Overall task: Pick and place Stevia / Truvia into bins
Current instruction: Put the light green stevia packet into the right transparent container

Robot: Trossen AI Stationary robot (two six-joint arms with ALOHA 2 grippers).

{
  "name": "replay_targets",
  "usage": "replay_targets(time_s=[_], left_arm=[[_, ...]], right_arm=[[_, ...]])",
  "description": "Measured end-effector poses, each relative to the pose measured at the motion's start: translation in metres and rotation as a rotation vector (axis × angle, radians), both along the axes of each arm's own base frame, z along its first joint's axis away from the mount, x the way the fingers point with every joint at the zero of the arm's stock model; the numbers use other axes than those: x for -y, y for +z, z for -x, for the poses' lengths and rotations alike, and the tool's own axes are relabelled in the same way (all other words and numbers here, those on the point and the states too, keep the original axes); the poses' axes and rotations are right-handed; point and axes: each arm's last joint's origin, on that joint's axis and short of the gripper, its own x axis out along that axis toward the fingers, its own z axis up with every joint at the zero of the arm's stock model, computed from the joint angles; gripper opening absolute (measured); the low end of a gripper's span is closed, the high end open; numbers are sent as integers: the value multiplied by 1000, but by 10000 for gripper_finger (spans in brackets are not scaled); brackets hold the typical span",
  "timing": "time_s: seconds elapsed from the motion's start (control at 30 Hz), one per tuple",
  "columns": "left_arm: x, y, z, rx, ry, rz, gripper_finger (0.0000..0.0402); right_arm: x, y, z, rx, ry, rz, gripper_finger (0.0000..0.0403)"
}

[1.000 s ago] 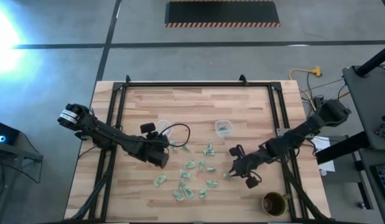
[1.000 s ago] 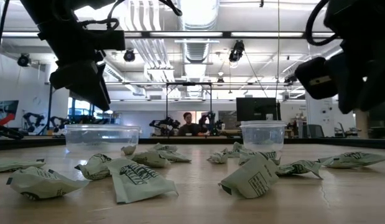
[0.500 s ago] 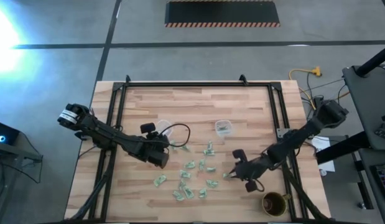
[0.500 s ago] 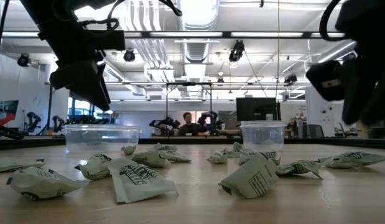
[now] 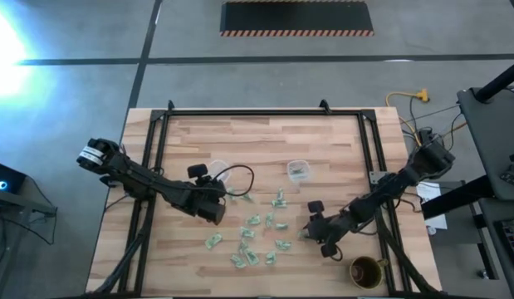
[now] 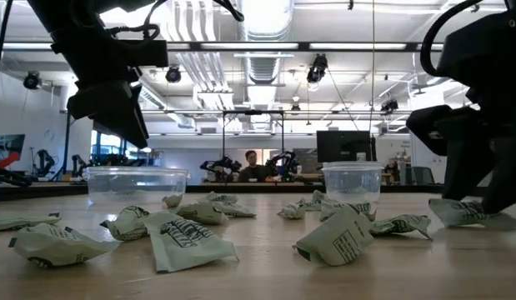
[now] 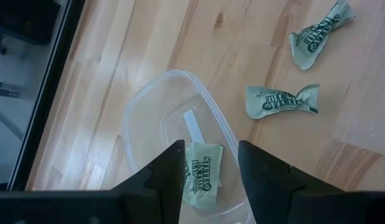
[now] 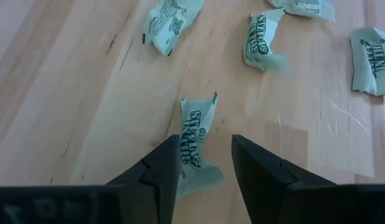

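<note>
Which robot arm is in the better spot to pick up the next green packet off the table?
The right. Its open right gripper sits low over the table with a packet between its fingers. The left gripper hangs open above a clear bin that has a packet inside, away from the loose ones.

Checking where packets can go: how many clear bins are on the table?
2. The larger clear bin sits beside the left gripper; the smaller clear bin stands toward the table's far middle, beyond the scattered packets. None appears hidden.
</note>
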Motion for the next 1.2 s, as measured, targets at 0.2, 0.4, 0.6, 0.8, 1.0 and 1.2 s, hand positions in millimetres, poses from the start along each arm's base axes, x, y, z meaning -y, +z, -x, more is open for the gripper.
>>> replay_targets(time_s=[0.2, 0.4, 0.6, 0.8, 1.0, 1.2], left_arm=[[0, 0, 0, 1, 0, 0, 132], [0, 0, 0, 3, 0, 1, 132], [0, 0, 0, 2, 0, 1, 132], [0, 0, 0, 2, 0, 1, 132], [0, 0, 0, 3, 0, 1, 132], [0, 0, 0, 3, 0, 0, 132]], right_arm=[[0, -3, 0, -16, 6, 3, 151], [0, -4, 0, -17, 23, 18, 105], [0, -4, 0, -10, 62, 50, 34], [1, 0, -1, 29, 83, 115, 9], [0, 25, -9, 155, 109, 258, 9], [18, 60, -10, 225, -85, 490, 9]])
